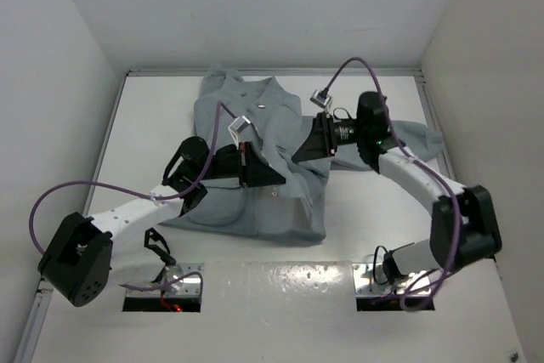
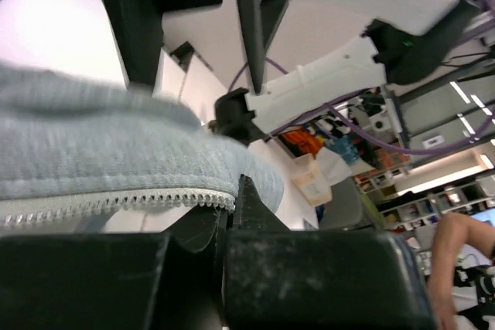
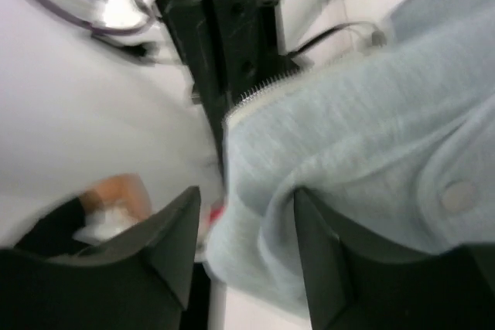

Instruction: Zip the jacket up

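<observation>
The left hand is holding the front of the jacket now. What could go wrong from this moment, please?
1. The left hand pinches the jacket right at its zipper teeth. Such a narrow edge grip could slip out under a pull.
2. The right hand is open and not holding the zipper edge, so the two rows may not line up.
3. The two hands are very close together and might collide.

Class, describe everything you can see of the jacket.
The jacket is light grey, soft fleecy fabric, lying spread on the white table, wrinkled, its front open. White zipper teeth edge its front; a round snap shows on a flap. The left gripper appears to pinch a front edge, held raised.
</observation>
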`<state>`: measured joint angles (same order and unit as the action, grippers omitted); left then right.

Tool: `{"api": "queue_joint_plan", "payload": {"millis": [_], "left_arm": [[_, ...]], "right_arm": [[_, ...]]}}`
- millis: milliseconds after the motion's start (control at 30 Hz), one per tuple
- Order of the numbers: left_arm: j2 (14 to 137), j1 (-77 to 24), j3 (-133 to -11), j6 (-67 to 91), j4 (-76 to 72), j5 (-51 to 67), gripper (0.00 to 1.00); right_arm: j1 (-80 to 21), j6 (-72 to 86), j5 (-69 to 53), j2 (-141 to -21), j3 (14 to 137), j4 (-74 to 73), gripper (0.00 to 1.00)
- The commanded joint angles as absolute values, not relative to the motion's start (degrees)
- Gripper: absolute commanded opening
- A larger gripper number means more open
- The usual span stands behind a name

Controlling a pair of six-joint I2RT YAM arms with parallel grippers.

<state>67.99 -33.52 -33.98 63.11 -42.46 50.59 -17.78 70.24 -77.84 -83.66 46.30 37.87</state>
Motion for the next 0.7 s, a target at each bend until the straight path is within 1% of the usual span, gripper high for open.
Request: {"api": "queue_joint_plan", "payload": {"millis": [0, 33, 67, 133, 167, 200, 300, 367, 433, 467, 500, 533, 567, 600, 667], "left_arm": [[67.8, -34.3, -37.9, 56.6, -37.5, 50.0, 0.00], [68.5, -34.3, -38.5, 54.9, -36.7, 49.2, 0.00], [68.6, -34.8, -38.5, 54.1, -34.6, 47.9, 0.00], [69.2, -34.8, -39.2, 53.6, -34.5, 46.9, 0.00], [69.7, -34.8, -39.2, 52.6, -33.1, 45.3, 0.00], [69.7, -34.8, -39.8, 51.8, -31.9, 44.4, 0.00], [71.1, -35.3, -40.3, 49.0, -30.0, 42.4, 0.00], [71.1, -35.3, -40.3, 49.0, -30.0, 41.7, 0.00], [71.7, -35.9, -40.3, 48.5, -29.4, 39.9, 0.00], [72.2, -36.6, -40.3, 48.5, -29.4, 39.2, 0.00], [72.2, -37.3, -40.3, 48.5, -29.4, 38.3, 0.00], [72.2, -37.3, -40.3, 47.9, -28.1, 36.8, 0.00], [72.9, -38.0, -41.1, 47.9, -27.5, 36.0, 0.00], [72.9, -38.7, -41.7, 46.3, -26.3, 35.1, 0.00], [74.0, -39.5, -43.4, 44.7, -22.2, 32.4, 0.00]], "right_arm": [[-21.0, 5.3, -62.8, -76.0, 64.1, -36.1, 0.53], [-24.1, 1.1, -59.6, -76.2, 66.3, -47.7, 0.56], [-24.6, 1.9, -55.6, -75.9, 67.8, -50.6, 0.56], [-21.8, 6.0, -56.3, -75.0, 66.1, -49.7, 0.57], [-21.4, 7.7, -55.7, -71.5, 62.0, -48.2, 0.59], [-20.1, 8.9, -55.1, -70.3, 60.5, -45.3, 0.59], [-19.5, 11.5, -53.4, -63.2, 53.5, -40.0, 0.60], [-19.6, 12.1, -51.9, -59.5, 51.3, -36.5, 0.62], [-18.8, 15.0, -48.0, -56.3, 47.7, -33.8, 0.64], [-18.6, 18.9, -40.8, -55.6, 46.8, -32.1, 0.65], [-18.1, 19.2, -40.2, -55.0, 46.4, -32.5, 0.61], [-17.7, 18.3, -40.4, -55.1, 46.3, -32.3, 0.60], [-17.2, 16.8, -44.9, -55.5, 46.6, -32.2, 0.57], [-17.4, 16.4, -46.7, -57.5, 47.1, -33.0, 0.65], [-17.3, 17.9, -52.0, -59.8, 49.6, -33.7, 0.96]]}}
